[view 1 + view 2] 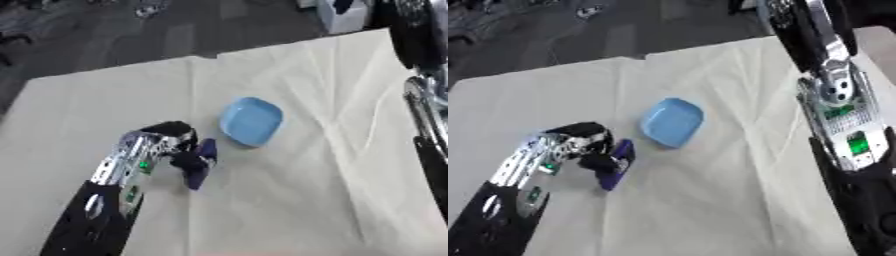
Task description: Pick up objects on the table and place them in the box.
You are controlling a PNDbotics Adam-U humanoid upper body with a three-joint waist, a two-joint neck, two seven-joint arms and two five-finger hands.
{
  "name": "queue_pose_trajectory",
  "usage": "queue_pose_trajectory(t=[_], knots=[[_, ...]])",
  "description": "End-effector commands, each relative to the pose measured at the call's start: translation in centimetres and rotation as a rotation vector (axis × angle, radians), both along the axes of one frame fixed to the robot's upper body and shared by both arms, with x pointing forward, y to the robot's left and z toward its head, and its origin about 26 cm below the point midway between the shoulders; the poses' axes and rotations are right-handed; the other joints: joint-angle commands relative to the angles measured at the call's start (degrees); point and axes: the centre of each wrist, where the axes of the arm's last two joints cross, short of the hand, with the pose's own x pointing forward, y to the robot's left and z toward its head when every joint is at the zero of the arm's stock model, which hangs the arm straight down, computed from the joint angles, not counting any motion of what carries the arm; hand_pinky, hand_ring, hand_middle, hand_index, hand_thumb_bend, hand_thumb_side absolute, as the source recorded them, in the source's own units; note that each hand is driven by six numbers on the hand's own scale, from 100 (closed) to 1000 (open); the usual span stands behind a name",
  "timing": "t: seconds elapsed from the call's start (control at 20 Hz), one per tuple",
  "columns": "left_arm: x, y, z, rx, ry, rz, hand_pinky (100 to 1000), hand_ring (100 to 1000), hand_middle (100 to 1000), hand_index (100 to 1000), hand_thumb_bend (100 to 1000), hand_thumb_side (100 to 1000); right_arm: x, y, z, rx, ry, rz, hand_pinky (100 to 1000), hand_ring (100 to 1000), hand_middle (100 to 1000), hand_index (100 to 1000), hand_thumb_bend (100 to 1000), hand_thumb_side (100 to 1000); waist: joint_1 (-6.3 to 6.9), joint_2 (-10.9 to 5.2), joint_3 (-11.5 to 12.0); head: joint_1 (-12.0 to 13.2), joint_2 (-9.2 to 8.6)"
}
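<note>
Gripping one purple object (199, 167), left hand (179, 145); one blue dish (251, 121).

the light is even and fairly bright, falling from above onto the cream, creased cloth-covered table (289, 200), which reads pale and a little washed out towards its near edge. shadows are soft and short: a faint grey one lies under the light blue, rounded-square shallow dish (251, 121) near the table's middle, another beside the dark purple object (199, 165) in the black and silver left hand (175, 145). both views are blurred all over, edges smeared. small glints show on the silver metal right arm (837, 95) by the table's right edge. the dark floor beyond the far edge is dim and indistinct.
</note>
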Motion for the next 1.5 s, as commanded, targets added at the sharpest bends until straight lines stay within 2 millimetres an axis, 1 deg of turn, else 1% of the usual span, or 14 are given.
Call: queue_pose_trajectory(t=[0.05,0.2,0.25,0.3,0.5,0.7,0.85,1.05,1.2,1.3,1.5], knots=[[0.0,0.5,1.5,0.001,-0.053,-0.004,100,100,174,426,100,677,-0.2,0.0,0.9,-0.006,-0.033,0.004,508,415,578,882,100,883,-0.34,-0.48,0.13,-0.45,0.04],[-0.2,0.6,2.6,-0.016,-0.085,-0.018,100,100,175,425,100,671,-0.2,0.0,0.9,-0.005,-0.032,0.004,509,415,578,882,100,882,-0.35,-0.54,0.12,-0.50,0.00],[-0.2,0.7,3.1,-0.024,-0.106,-0.029,100,100,174,424,100,710,-0.2,0.0,0.9,-0.005,-0.032,0.004,509,415,577,883,100,881,-0.35,-0.57,0.12,-0.51,-0.01],[-0.3,0.7,3.4,-0.030,-0.123,-0.037,100,100,174,424,100,669,-0.2,0.0,0.9,-0.005,-0.032,0.004,509,415,577,883,100,882,-0.35,-0.57,0.12,-0.52,-0.04],[-0.5,1.0,4.7,-0.076,-0.231,-0.059,100,100,180,419,100,670,-0.2,0.0,0.9,-0.003,-0.031,0.004,508,414,577,884,100,882,-0.38,-0.64,0.09,-0.75,-0.10],[-0.2,1.6,5.2,-0.111,-0.338,-0.043,100,100,180,417,100,663,-0.2,0.0,0.8,-0.002,-0.030,0.002,509,414,576,884,100,882,-0.40,-0.72,0.12,-1.44,-0.35],[-0.2,1.5,5.8,-0.135,-0.437,-0.068,100,100,182,415,100,650,-0.2,0.0,0.8,-0.002,-0.030,0.003,509,414,576,884,100,882,-0.38,-0.71,0.08,-1.59,-0.55],[0.2,1.3,5.9,-0.166,-0.574,-0.100,100,100,181,406,100,640,-0.2,0.1,0.9,0.001,-0.030,0.005,509,415,576,883,100,881,-0.35,-0.81,-0.11,-1.55,-0.57],[0.8,1.0,5.9,-0.189,-0.666,-0.104,100,100,177,397,100,635,-0.2,0.1,0.9,0.003,-0.031,0.007,509,415,576,883,100,875,-0.32,-0.89,-0.23,-1.22,-1.08],[1.1,0.5,5.6,-0.225,-0.711,-0.106,100,100,174,395,100,629,-0.2,0.2,0.9,0.003,-0.030,0.009,509,415,576,884,100,881,-0.34,-0.85,-0.34,-0.36,-1.52],[1.8,-0.6,4.4,-0.288,-0.783,-0.078,100,100,171,390,100,621,-0.2,0.3,0.9,0.006,-0.032,0.013,508,414,576,886,100,880,-0.37,-0.80,-0.56,0.94,-1.94]])
